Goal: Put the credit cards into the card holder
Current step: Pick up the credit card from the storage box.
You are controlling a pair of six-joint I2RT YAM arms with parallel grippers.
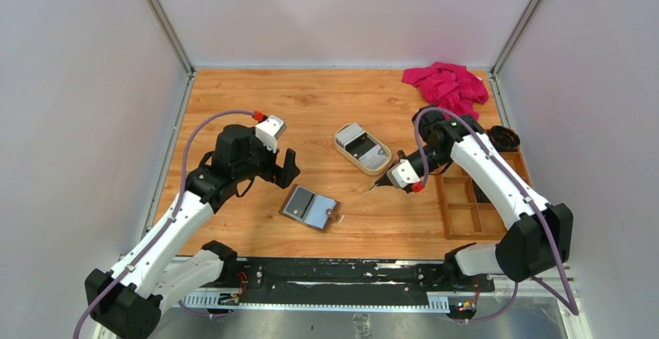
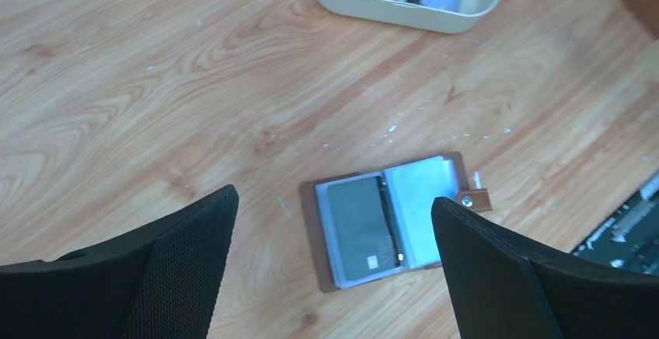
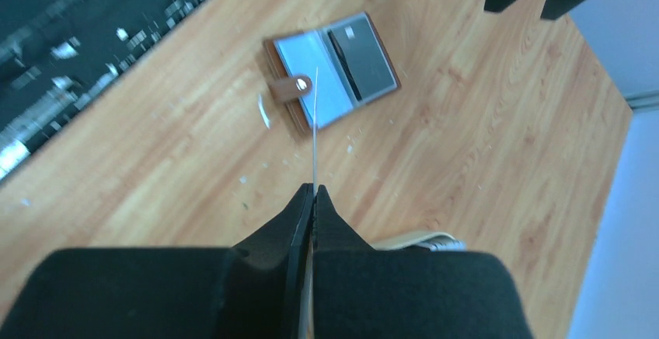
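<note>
Hovering wide open above the tabletop [image 1: 233, 98], the left pincer [image 1: 281, 169] held nothing, its fingers spread over the card holder [image 1: 311, 208] without touching it. The card holder lay unfolded near the front edge, between the two arms, snap tab pointing right. A dark card [image 2: 359, 226] already sat in its left pocket, while the right pocket looked pale and apparently unfilled.

Just beyond it, the cream tray [image 1: 339, 143] held more of the credit cards, grey and dark. To the tray's right, the right pincer [image 1: 384, 183] was clamped tight on one thin card [image 3: 315, 137]. The card appeared edge-on from the wrist and pointed towards the card holder, well short of it. The step in hand looked like carrying this card to the free pocket.

Doing it well would likely mean:
- Tilting the card down nearly flat, so that its leading edge could meet the pocket mouth squarely. Which side that mouth opened on could not be told.
- Bringing the left pincer down on the brown cover to pin it, since a light wallet would probably slide under a push.
- Feeding slowly, and releasing only once most of the card was seated.

Further right stood a wooden compartment box [image 1: 444, 207], with a pink cloth [image 1: 447, 86] at the far corner, neither of them needed.
</note>
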